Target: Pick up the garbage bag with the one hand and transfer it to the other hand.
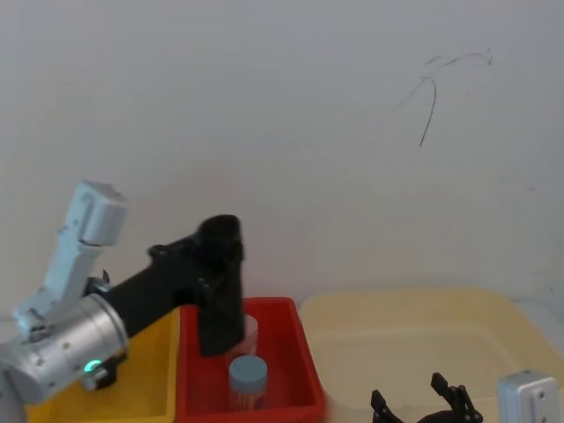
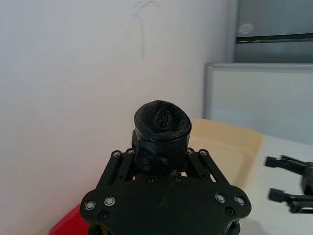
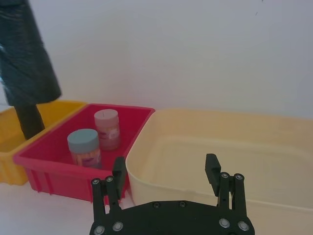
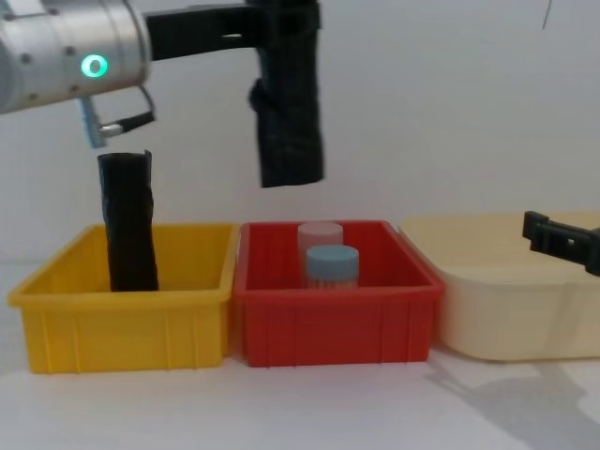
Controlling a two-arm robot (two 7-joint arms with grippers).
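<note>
Fingers of the right gripper (image 3: 165, 165) stand spread and empty, low in front of the cream tub (image 3: 274, 161). Farther back and to its left, the left gripper (image 1: 210, 266) is clamped on the garbage bag (image 4: 291, 122), long axis upright, clear above the red bin (image 4: 337, 323) and its 2 jars (image 4: 328, 262); a handover must likely close that sideways and upward gap.

Before me, left to right: yellow bin (image 4: 122, 328), black roll (image 4: 128, 225) upright inside; red bin (image 4: 337, 323) holding pink-lid jar (image 4: 321, 234), blue-lid jar (image 4: 332, 265); cream tub (image 4: 506, 309).
</note>
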